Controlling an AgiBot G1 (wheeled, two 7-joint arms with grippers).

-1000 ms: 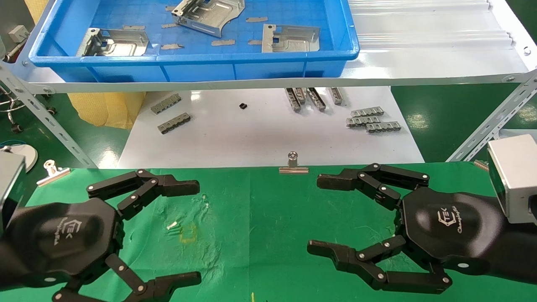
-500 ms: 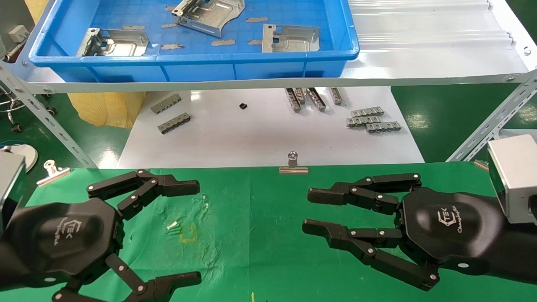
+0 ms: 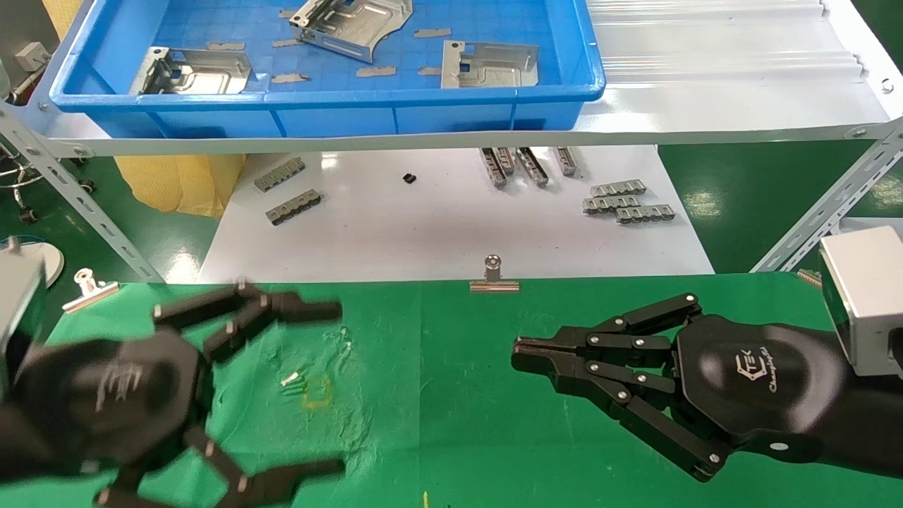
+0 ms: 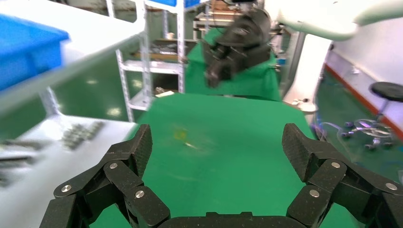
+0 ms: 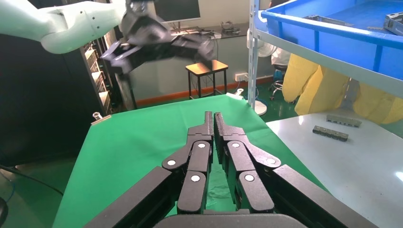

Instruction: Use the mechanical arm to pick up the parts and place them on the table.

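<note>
Three silvery stamped metal parts lie in the blue tray point(image 3: 324, 106) on the shelf: one at the left point(image 3: 190, 72), one at the back point(image 3: 350, 22), one at the right point(image 3: 488, 65). My left gripper point(image 3: 338, 388) is open and empty above the left of the green table point(image 3: 437, 395), blurred by motion. It also shows in the left wrist view point(image 4: 216, 142), jaws wide apart. My right gripper point(image 3: 522, 351) is shut and empty above the right of the table, fingers pressed together in the right wrist view point(image 5: 212, 118).
A white board point(image 3: 437, 226) below the shelf holds several small grey slotted strips point(image 3: 624, 201). Silver binder clips point(image 3: 493, 276) hold the cloth's far edge. Slanted shelf struts point(image 3: 818, 212) stand at both sides. Grey tape bits lie in the tray.
My right gripper has closed from wide open to shut. My left gripper has begun to move and is blurred, shifted slightly away from me.
</note>
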